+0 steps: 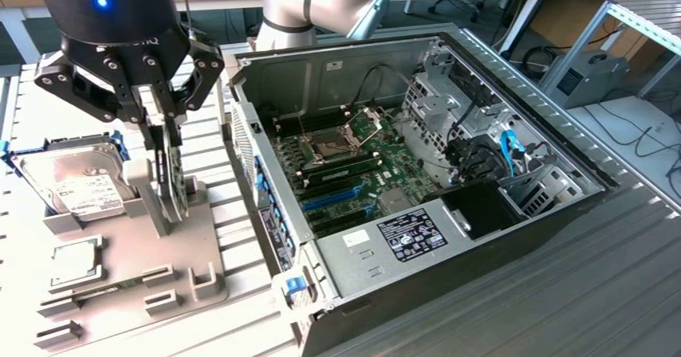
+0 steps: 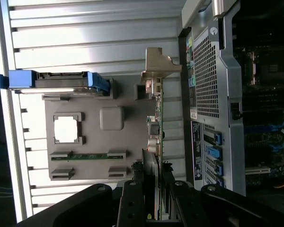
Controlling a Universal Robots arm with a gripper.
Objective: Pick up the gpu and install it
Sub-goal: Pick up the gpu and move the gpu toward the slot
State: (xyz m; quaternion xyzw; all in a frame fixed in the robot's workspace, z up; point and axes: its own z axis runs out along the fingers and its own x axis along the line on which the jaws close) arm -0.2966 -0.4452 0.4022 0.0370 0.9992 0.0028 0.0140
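The gpu [image 1: 171, 174], a slim dark card with a silver end bracket [image 2: 158, 64], stands on edge in a slot of the grey holder plate [image 1: 127, 273] at the exterior view's left. My gripper [image 1: 159, 118] hangs straight above it, its black fingers [image 2: 135, 194] pressed against both faces of the card's upper edge [image 2: 157, 118]. Whether the card has risen out of its slot I cannot tell. The open computer case [image 1: 352, 54] lies to the exterior view's right, with its motherboard and blue expansion slots [image 1: 335, 199] exposed.
On the same plate [image 2: 132, 113] sit a silver hard drive [image 1: 80, 183] in blue rails [image 2: 19, 79], a square processor chip [image 1: 76, 260] and a memory stick [image 2: 87, 155]. The case's perforated rear wall [image 2: 206, 90] stands close beside the card. Ribbed metal table all around.
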